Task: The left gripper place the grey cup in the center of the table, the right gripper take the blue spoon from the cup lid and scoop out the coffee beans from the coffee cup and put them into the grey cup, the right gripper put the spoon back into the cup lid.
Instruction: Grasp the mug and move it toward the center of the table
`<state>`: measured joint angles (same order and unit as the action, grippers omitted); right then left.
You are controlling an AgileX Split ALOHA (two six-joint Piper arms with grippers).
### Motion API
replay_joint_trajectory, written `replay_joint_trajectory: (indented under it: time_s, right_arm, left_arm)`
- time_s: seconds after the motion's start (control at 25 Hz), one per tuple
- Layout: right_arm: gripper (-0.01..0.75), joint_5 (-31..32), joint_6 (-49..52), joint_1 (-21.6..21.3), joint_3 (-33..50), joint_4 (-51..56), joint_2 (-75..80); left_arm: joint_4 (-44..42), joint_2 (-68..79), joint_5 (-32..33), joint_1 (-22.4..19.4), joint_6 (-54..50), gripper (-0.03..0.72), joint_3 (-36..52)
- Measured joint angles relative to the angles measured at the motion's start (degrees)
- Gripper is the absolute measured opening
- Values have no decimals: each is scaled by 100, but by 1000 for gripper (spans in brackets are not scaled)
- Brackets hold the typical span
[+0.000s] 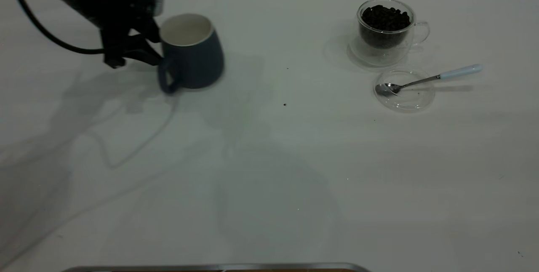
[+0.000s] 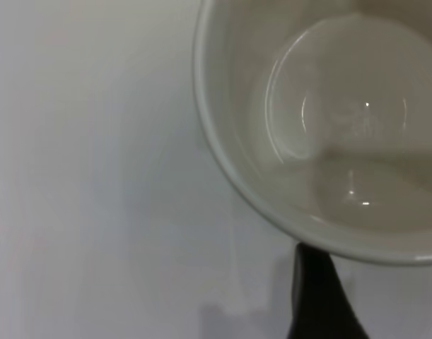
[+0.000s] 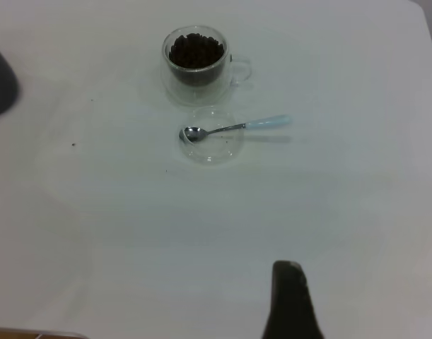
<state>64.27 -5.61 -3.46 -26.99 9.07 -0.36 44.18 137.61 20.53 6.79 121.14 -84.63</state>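
At the table's far left the grey cup leans slightly, its white inside bare and its handle turned toward the front. My left gripper is shut on its handle side. One finger runs under the rim; the other is hidden. The coffee cup, heaped with coffee beans, stands at the far right. In front of it lies the cup lid, and the blue spoon has its bowl in that lid. My right gripper is open and high at the front; one finger shows.
The white table stretches between the grey cup and the glassware. A few dark specks lie near its middle. A metal edge runs along the front. The left arm's black cable hangs at the far left.
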Motion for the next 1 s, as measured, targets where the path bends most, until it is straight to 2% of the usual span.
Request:
replay_joint_trajectory:
  time_s: [0.52,1.0]
  right_arm:
    - [565,0,0,0,0,0,0]
    - [565,0,0,0,0,0,0]
  left_arm:
    - [795,75,-252,777,0,475,0]
    - [1470,75,-284,955,17,475,0]
